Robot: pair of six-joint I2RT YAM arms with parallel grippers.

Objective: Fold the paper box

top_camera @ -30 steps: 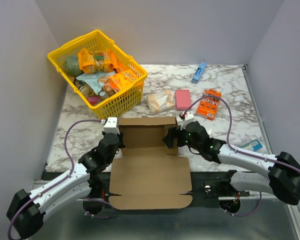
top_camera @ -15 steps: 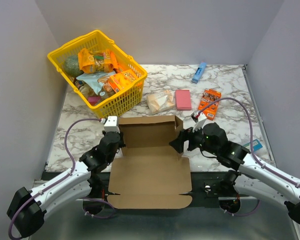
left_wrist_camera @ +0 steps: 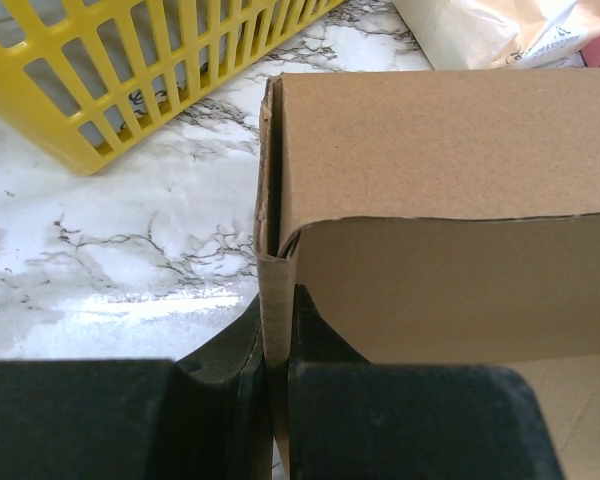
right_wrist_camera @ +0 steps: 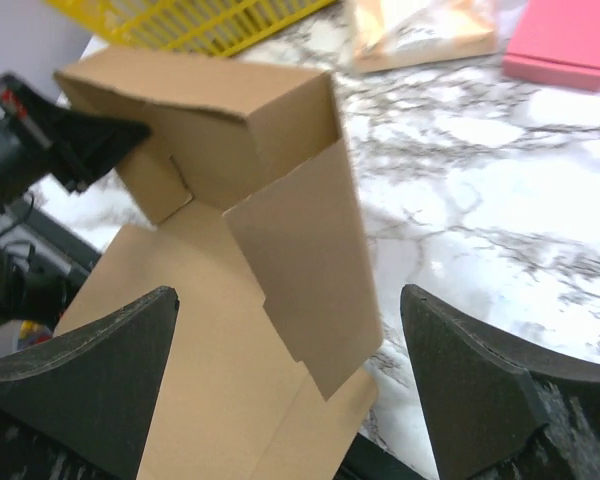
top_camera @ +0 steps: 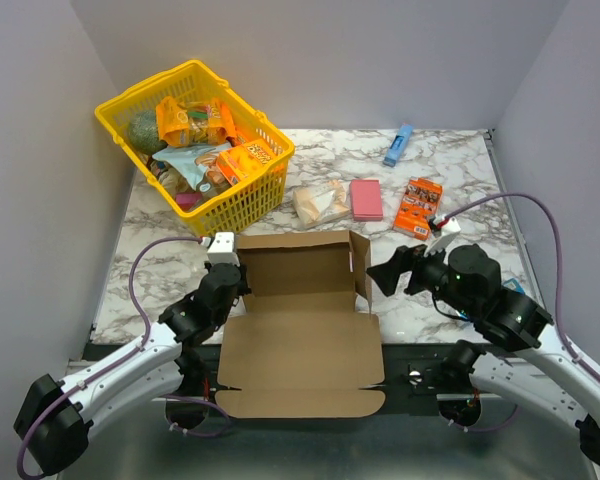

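Marble-patterned tabletop [top_camera: 470, 190] carrying the brown cardboard paper box [top_camera: 300, 345] at its near edge, between the two arms; rear wall upright, front panel lying flat. Yellow basket [top_camera: 245, 200] stands behind the box's left corner. Left hand [left_wrist_camera: 278, 340], nearly closed, pinches the box's left side wall. Right hand [top_camera: 392, 268], fingers spread wide, holds nothing, just right of the upright right flap.
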